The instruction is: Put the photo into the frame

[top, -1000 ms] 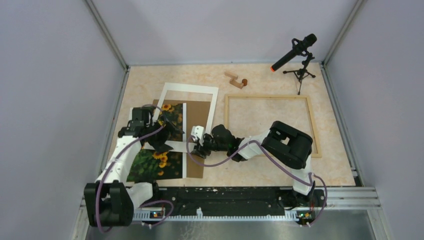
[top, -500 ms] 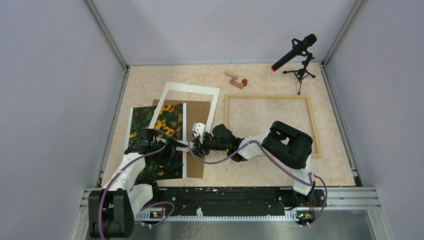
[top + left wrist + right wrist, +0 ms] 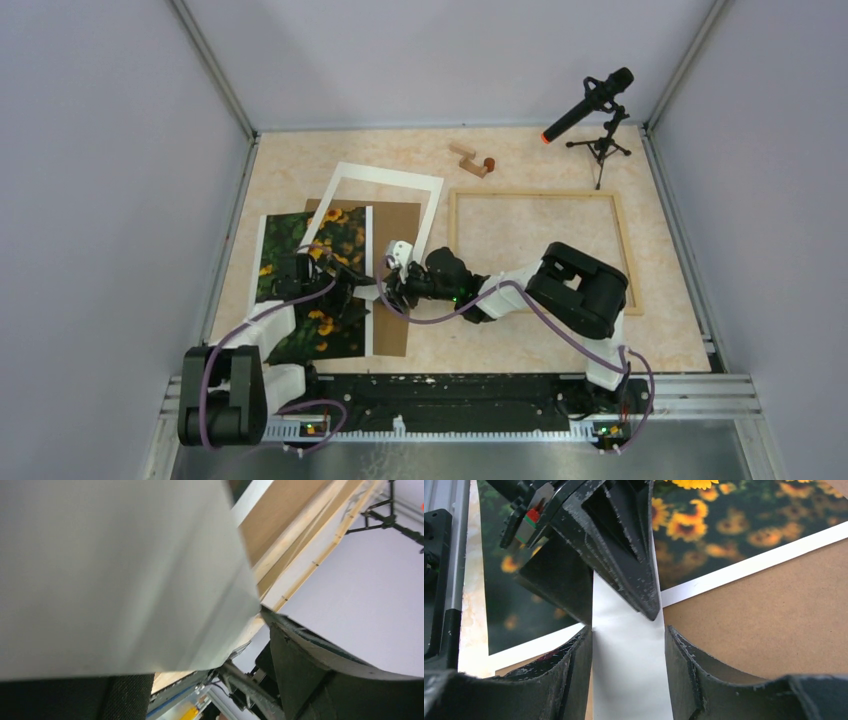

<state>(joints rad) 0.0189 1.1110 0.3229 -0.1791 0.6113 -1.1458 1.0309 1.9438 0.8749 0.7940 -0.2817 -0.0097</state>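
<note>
Photo (image 3: 285, 240) flat, long axis near-far; right claw (image 3: 628, 640) grasps white mat (image 3: 390, 173) strip; left claw (image 3: 352, 288) spread astride it.

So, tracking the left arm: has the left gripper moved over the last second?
Yes. Against the photo, the left gripper has slid toward its near end, leaving the far left corner uncovered.

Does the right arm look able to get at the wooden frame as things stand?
Probably not right now: the right gripper is clamped on the white mat. The frame itself lies close by, its near side partly covered by the right arm.
</note>
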